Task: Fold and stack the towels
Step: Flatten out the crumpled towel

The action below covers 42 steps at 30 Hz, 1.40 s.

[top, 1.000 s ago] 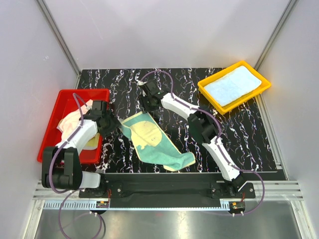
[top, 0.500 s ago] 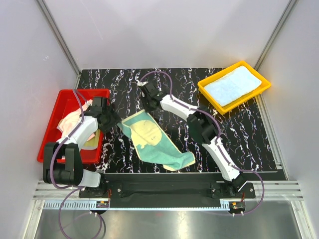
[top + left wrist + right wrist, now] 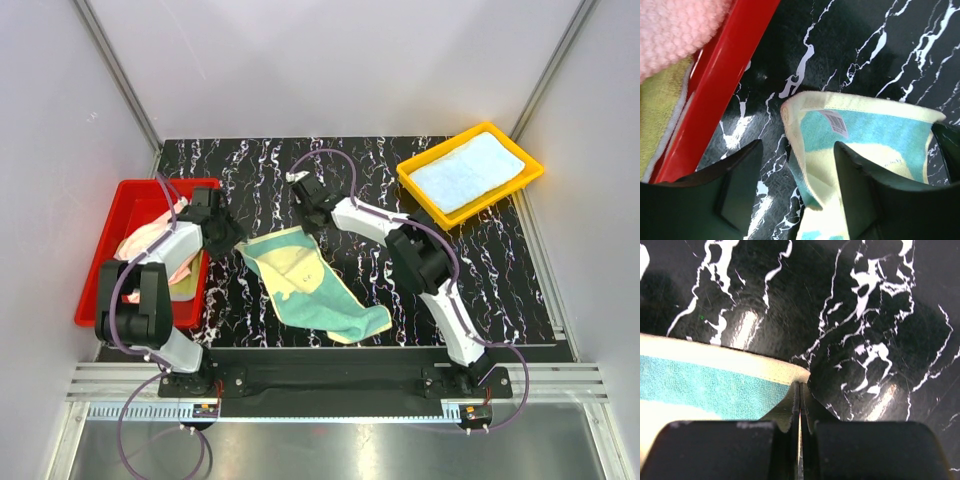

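Note:
A teal and pale-yellow towel (image 3: 310,285) lies crumpled on the black marbled table (image 3: 480,270). My right gripper (image 3: 314,222) is shut on its far right corner (image 3: 790,372), with the fingertips (image 3: 795,395) pressed together on the hem. My left gripper (image 3: 800,195) stands open over the towel's far left corner (image 3: 805,125), its edge between the two fingers (image 3: 735,195); in the top view this gripper (image 3: 237,243) sits just right of the red tray. A pink towel (image 3: 675,30) and a yellow-green one (image 3: 660,110) lie in that tray. A light blue towel (image 3: 468,170) lies in the yellow tray.
The red tray (image 3: 110,215) stands at the table's left edge, its rim (image 3: 725,75) close to my left fingers. The yellow tray (image 3: 530,170) sits at the back right corner. White walls enclose the table on three sides.
The right gripper has shut on the towel's far corner and pulled it right, stretching the far edge. The left gripper has shifted slightly towards the left corner.

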Tool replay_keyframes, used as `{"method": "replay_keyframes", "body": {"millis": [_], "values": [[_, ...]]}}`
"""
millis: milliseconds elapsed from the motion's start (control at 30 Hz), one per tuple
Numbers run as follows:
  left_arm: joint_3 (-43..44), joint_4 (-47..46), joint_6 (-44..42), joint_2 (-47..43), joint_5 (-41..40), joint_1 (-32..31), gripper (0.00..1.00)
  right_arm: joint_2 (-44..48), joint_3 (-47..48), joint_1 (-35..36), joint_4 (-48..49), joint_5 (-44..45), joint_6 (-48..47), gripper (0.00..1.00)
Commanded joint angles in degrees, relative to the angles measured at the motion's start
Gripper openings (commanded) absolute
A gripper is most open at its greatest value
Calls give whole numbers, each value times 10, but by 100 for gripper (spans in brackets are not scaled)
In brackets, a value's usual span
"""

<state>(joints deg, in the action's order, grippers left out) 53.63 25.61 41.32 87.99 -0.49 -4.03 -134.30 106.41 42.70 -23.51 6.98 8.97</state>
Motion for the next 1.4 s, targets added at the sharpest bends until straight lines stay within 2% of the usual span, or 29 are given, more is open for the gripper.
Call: {"method": "replay_keyframes", "body": {"millis": [0,233,267,400,433,667,800,867,933,1033,1133,1233,1367], "values": [[13,-42,-7,24,21,3,60,29,-36,-2,-16,20,-4,0],[8,-86,-11,70,48,2,38,49,-63,-24,-11,12,-2,0],[10,-87,-10,84,56,2,28,53,-66,-29,-9,12,-1,0],[15,-99,-8,90,68,0,2,78,-95,-45,-2,12,-4,0],[20,-100,-10,86,68,-2,0,83,-101,-49,-1,12,-3,0],[99,-95,-79,50,112,-50,0,161,-134,-99,3,-8,9,0],[101,-121,-84,36,164,-74,2,234,-158,-112,0,-20,7,0],[103,-116,-87,32,144,-84,5,254,-170,-117,7,-25,11,0],[111,-81,-78,39,119,-85,5,261,-176,-116,14,-63,12,7],[99,-61,-66,60,92,-85,8,237,-166,-116,10,-94,28,29],[75,-61,-62,64,74,-84,16,203,-157,-116,28,-120,39,38],[68,-52,-63,68,49,-84,25,164,-134,-115,43,-146,42,43],[78,-31,-65,83,11,-83,29,103,-91,-111,61,-175,24,51]]}}
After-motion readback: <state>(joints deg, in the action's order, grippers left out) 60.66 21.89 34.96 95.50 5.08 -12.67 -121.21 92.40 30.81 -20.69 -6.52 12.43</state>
